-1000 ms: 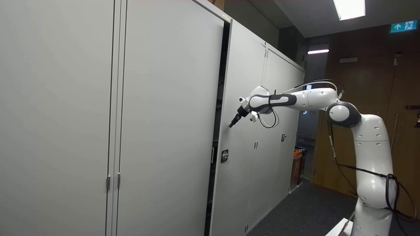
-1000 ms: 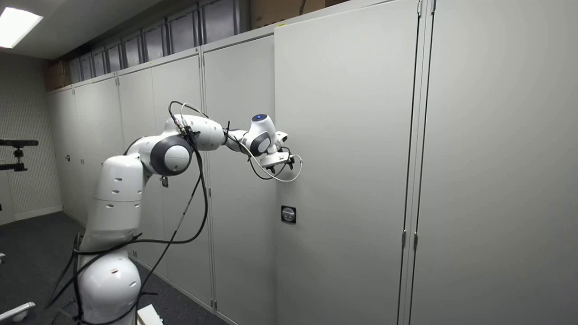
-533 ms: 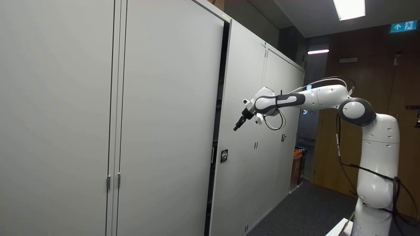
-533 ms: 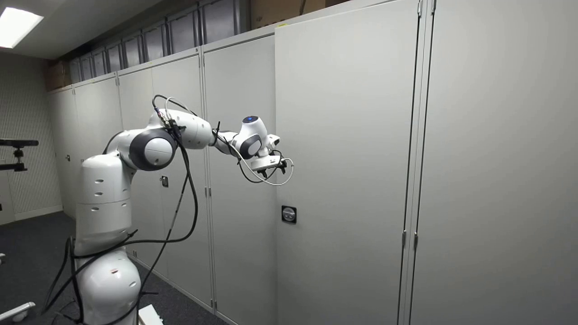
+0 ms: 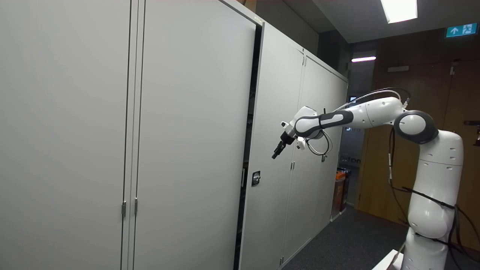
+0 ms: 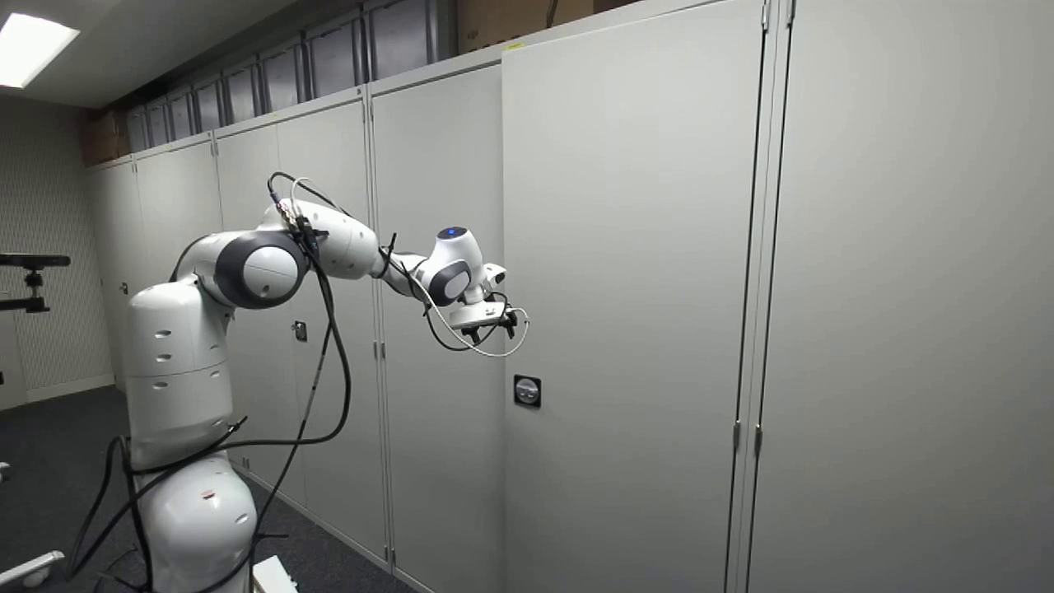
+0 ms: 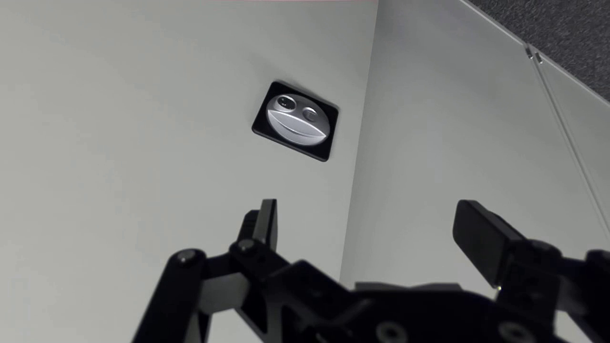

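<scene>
Grey cabinets (image 5: 195, 135) stand on dark carpet (image 5: 348, 236).

In an exterior view, the white robot arm (image 5: 386, 109) is extended before the grey cabinet door (image 5: 275, 93), and its black gripper (image 5: 275, 155) points obliquely downward, higher than the metal lock (image 5: 255, 178). This lock sits near the door's edge, just beside a dark gap (image 5: 248, 135)

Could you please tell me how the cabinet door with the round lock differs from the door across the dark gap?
The lock door stands ajar, while the neighbouring door looks shut. The lock door carries a round silver lock; the neighbouring door's face shows none. In both exterior views, the lock door is hinged on its right, the neighbouring door on its left. Both are tall, plain and pale grey.
</scene>
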